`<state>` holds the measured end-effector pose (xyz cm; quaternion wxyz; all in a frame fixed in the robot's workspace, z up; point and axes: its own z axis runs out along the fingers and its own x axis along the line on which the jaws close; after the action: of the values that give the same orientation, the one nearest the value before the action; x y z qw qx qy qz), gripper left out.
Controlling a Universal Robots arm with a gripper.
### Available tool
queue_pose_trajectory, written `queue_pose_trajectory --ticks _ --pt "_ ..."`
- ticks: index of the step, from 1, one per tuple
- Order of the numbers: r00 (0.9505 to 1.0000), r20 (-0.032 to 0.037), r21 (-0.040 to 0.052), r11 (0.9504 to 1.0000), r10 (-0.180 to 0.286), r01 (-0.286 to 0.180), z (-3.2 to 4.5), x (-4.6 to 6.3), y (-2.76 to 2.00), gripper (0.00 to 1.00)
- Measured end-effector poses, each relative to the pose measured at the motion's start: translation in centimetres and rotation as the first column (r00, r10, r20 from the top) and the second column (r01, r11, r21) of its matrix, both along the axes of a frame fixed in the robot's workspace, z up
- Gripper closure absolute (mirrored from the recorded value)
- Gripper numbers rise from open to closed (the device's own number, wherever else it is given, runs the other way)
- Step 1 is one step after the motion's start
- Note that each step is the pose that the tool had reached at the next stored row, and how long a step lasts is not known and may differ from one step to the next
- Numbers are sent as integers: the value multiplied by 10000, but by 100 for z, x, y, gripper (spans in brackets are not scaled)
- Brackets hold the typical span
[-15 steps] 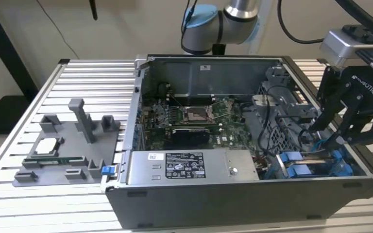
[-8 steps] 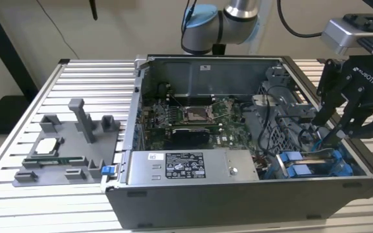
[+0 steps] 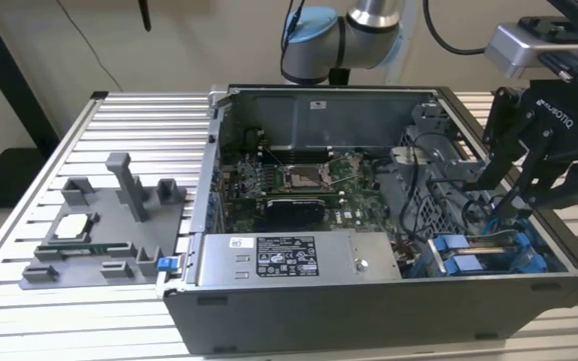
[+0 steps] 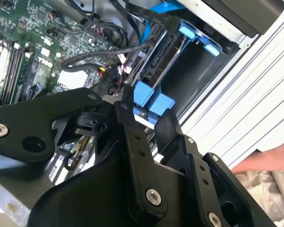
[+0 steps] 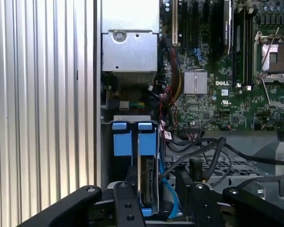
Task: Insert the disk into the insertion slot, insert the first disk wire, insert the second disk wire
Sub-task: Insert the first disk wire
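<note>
Over the insertion slot (image 4: pixel 194 78), the hand (image 4: pixel 146 108) straddles the disk (image 5: pixel 148 177).

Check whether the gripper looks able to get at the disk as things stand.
Probably yes. The gripper hangs directly at the disk, which stands on edge in the insertion slot, and the case is open on that side. Black cables and a blue cable run close beside it and might snag.

Silver-grey tubular arm (image 3: pixel 375 15) with pale blue joint caps (image 3: pixel 304 30); at its three o'clock a black cable (image 3: pixel 450 43), silver camera box (image 3: pixel 530 41), and black screw-studded gripper (image 4: pixel 144 111) bearing white lettering (image 3: pixel 558 113).
</note>
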<state>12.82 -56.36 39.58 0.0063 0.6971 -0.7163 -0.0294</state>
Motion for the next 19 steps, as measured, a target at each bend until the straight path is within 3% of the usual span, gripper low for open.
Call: queue_pose_trajectory --ticks 4,9,19 --pt "10000 0 0 10000 -3 3 26 -6 72 0" --pt "10000 0 -2 10000 -3 3 27 -10 226 0" --pt "10000 29 5 10000 -3 3 -46 -12 240 0"
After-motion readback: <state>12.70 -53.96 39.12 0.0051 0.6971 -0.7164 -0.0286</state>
